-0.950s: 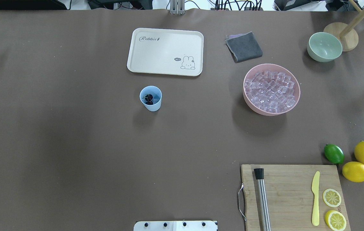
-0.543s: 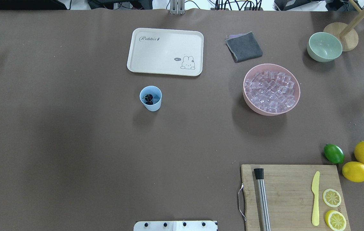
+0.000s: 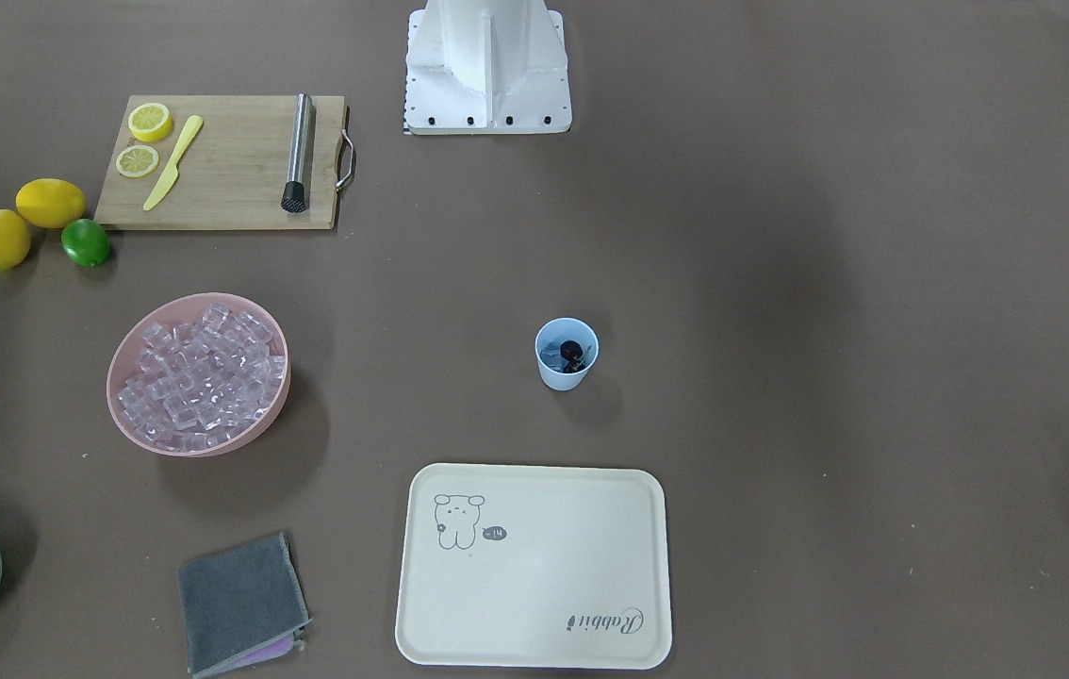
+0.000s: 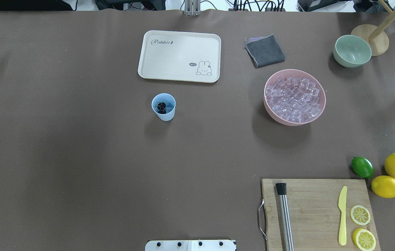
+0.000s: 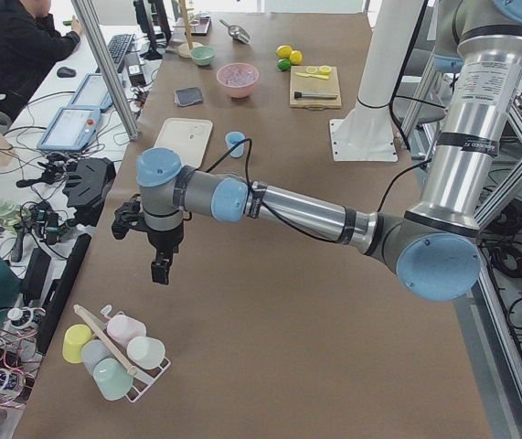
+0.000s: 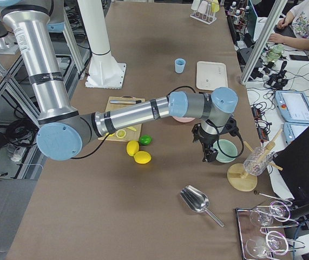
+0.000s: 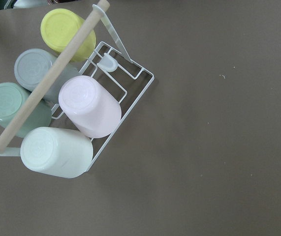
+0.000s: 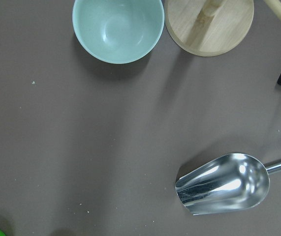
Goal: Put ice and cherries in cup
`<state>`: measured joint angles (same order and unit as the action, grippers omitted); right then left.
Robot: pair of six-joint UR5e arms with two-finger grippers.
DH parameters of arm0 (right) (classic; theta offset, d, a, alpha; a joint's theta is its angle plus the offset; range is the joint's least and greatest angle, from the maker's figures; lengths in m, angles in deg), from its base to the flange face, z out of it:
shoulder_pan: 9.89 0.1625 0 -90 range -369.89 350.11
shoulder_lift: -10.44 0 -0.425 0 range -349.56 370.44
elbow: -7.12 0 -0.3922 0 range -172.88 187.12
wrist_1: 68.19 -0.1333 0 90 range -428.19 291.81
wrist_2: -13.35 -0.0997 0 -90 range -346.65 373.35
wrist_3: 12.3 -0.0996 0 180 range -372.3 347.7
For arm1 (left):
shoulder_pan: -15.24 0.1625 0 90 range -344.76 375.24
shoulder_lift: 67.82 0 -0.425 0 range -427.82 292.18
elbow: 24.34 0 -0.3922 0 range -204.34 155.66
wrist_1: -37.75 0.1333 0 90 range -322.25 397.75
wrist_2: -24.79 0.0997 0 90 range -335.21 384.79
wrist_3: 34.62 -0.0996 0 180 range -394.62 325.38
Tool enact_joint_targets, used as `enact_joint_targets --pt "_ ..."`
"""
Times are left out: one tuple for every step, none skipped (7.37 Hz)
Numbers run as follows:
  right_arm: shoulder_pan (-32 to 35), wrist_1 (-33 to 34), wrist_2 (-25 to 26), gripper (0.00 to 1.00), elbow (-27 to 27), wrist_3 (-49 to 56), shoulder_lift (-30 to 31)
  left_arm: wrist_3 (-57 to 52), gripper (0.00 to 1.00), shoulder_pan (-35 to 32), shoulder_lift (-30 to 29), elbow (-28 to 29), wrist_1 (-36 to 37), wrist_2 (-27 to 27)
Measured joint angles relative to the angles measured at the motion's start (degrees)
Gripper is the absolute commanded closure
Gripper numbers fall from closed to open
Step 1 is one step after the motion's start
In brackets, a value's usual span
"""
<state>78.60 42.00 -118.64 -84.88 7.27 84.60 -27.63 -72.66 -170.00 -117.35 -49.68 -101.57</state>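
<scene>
Blue plastic cup stands mid-worktop, near the tray, with the dark cherries inside and what may be a clear cube beside them. Nothing on the worktop has shifted over the last second. The ice sits heaped in the pink bowl, well apart. Both arms hang at opposite ends. Whether the left claw or right claw is open or closed, I cannot tell. The filling looks done, or paused.
</scene>
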Motion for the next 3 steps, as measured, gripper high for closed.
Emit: enact_joint_targets --pt "0.22 0.19 0.17 0.01 0.04 -3.29 -0.09 -0.15 0.02 -0.1 0.93 -1.27 0.2 -0.06" --pt "0.36 0.19 0.27 0.01 0.29 -5.12 -0.06 -0.19 0.02 -0.17 1.72 -2.04 0.2 -0.12" --pt "0.42 0.13 0.31 0.0 1.03 -5.86 -0.07 -0.21 0.02 -0.21 2.41 -2.67 0.15 -0.16"
